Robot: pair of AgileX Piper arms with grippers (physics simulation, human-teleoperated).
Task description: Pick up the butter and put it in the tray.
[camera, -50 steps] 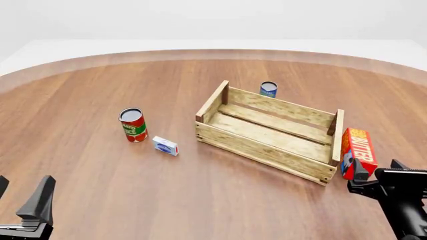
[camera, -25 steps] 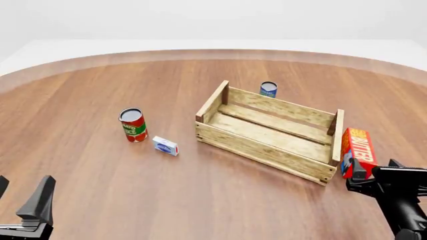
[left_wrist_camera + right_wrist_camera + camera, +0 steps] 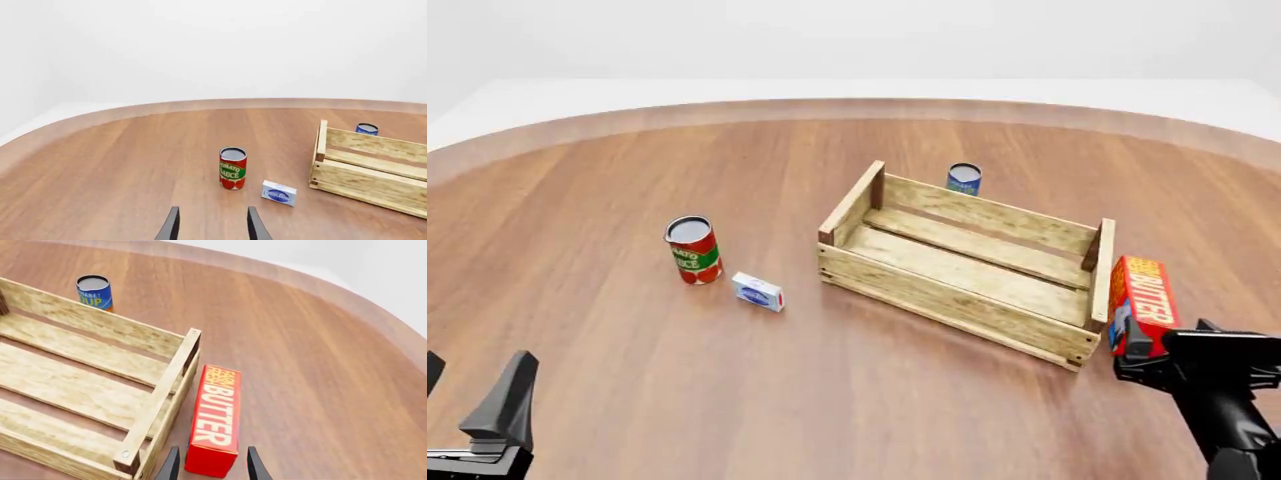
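Nearest the camera, the right gripper [image 3: 1165, 352] has its fingers spread, one on each side of the near end of the butter [image 3: 1141, 302]; no contact with the carton can be made out. The butter lies flat on the worktop [image 3: 627, 350] just outside the tray's right end wall, roughly parallel to it, its white lettering facing up. The left gripper [image 3: 481, 400] sits low at the near left corner, fingers apart and holding nothing.

The tray [image 3: 961, 300] stands near the middle of the worktop, turned at an angle; only its own slatted floor shows inside. To its left, a small white-blue box [image 3: 757, 292] lies on the wood, and just beyond that a tomato sauce can [image 3: 693, 250] stands upright. Behind the tray's far wall stands a blue can [image 3: 964, 179], also upright.

The worktop is brown wood grain with a rounded far edge and a pale rim. Beyond it the surroundings are plain white.
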